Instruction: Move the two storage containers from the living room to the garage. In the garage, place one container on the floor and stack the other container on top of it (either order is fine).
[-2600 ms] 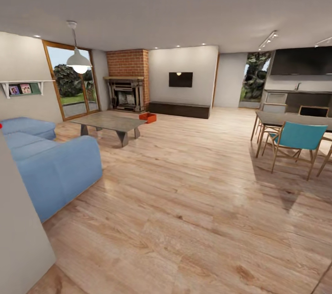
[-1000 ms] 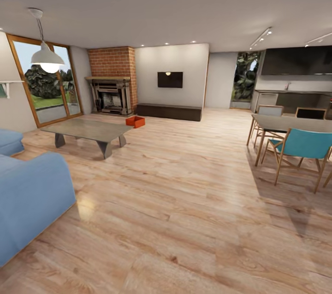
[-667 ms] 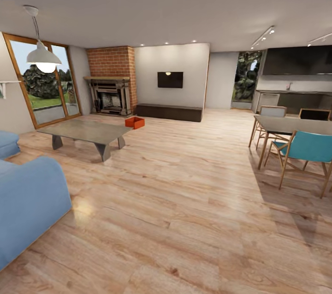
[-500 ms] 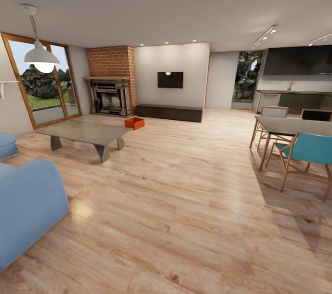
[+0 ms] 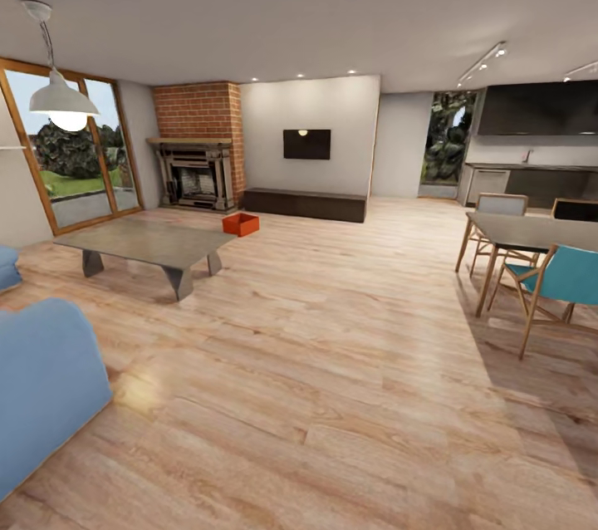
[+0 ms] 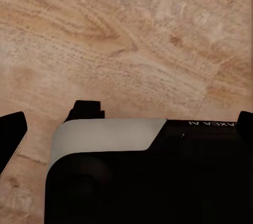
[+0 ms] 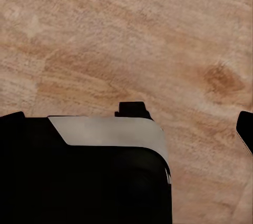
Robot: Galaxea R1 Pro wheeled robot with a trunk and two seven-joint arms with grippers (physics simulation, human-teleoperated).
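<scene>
- Orange-red, one storage container [image 5: 240,223] sits on the light wood plank flooring [image 5: 349,364] of the living room, near the brick fireplace [image 5: 198,146], just past the far corner of the low coffee table [image 5: 145,243].
- It lies far across the room from the robot.
- Left gripper [image 6: 126,124] and right gripper [image 7: 132,124] hang over bare planks; their jaws are open.

Left gripper [image 6: 126,118]: black-and-white body low in the left wrist frame, dark fingertips at the far left and right edges, set wide apart, nothing between them. Right gripper [image 7: 126,118]: same look in the right wrist frame, body at lower left, tips at both side edges, spread wide, holding nothing.
</scene>
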